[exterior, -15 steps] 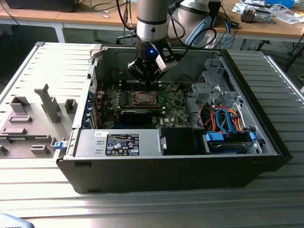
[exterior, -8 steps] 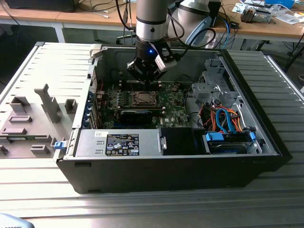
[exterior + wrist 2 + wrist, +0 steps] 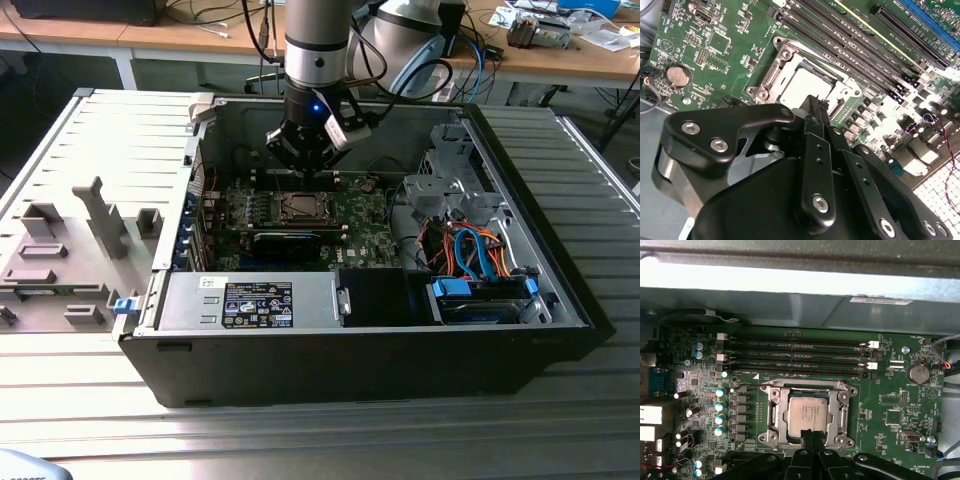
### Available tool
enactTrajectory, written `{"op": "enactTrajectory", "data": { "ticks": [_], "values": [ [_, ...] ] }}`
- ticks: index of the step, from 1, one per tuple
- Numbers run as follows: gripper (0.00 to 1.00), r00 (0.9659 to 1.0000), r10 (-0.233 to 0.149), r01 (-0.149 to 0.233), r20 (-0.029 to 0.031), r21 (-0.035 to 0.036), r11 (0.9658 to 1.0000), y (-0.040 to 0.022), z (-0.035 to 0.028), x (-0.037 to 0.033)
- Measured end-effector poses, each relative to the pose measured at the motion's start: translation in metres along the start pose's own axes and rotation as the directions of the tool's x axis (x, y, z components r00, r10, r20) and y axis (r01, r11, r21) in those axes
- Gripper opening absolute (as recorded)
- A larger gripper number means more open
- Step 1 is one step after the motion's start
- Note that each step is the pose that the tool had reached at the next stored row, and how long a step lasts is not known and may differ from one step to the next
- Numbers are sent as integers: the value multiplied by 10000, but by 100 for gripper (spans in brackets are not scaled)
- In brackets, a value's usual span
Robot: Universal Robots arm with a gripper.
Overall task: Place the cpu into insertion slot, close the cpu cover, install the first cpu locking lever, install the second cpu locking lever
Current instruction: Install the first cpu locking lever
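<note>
Open computer case (image 3: 560, 300), cpu (image 3: 808, 414) under cpu cover (image 3: 774, 415), closed tool (image 3: 811, 434) above.

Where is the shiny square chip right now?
In both wrist views the cpu sits in the insertion slot on the green motherboard, just beyond the gripper.

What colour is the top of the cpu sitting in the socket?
Dull silver-grey; the cpu shows best in the first wrist view.

Open black computer case (image 3: 330, 370) on ribbed metal table (image 3: 90, 400). Grey plastic fixture (image 3: 70, 250) just beside case, exterior view's left. Orange and blue cables (image 3: 475, 255) inside case. Cluttered wooden desks (image 3: 560, 55) behind case.
</note>
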State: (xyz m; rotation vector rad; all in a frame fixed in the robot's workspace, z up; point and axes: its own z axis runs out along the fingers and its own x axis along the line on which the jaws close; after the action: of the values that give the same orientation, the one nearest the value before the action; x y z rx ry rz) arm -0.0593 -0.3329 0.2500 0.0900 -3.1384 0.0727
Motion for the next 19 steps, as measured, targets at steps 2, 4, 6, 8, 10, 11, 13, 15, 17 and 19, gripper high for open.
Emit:
{"op": "enactTrajectory", "data": {
  "ticks": [2, 4, 6, 8, 10, 11, 13, 15, 17, 19],
  "values": [
    [11, 10000, 1, -1, -1, 1, 10000, 0, -1, 7],
    [11, 10000, 0, 0, 0, 1, 10000, 0, -1, 10],
    [11, 10000, -1, 1, -1, 1, 10000, 0, -1, 11],
    [11, 10000, 0, 0, 0, 1, 10000, 1, -1, 13],
    [11, 10000, 0, 0, -1, 1, 10000, 1, -1, 14],
    [11, 10000, 0, 0, -1, 1, 10000, 1, -1, 15],
    [11, 10000, 3, -3, -1, 1, 10000, 1, -3, 22],
    [11, 10000, 1, -1, 6, -79, 10000, 4, -29, 90],
    [11, 10000, 0, 0, 7, -78, 10000, 4, -36, 97],
    [11, 10000, 2, -2, 7, -79, 10000, 4, -38, 100]
  ]
}}
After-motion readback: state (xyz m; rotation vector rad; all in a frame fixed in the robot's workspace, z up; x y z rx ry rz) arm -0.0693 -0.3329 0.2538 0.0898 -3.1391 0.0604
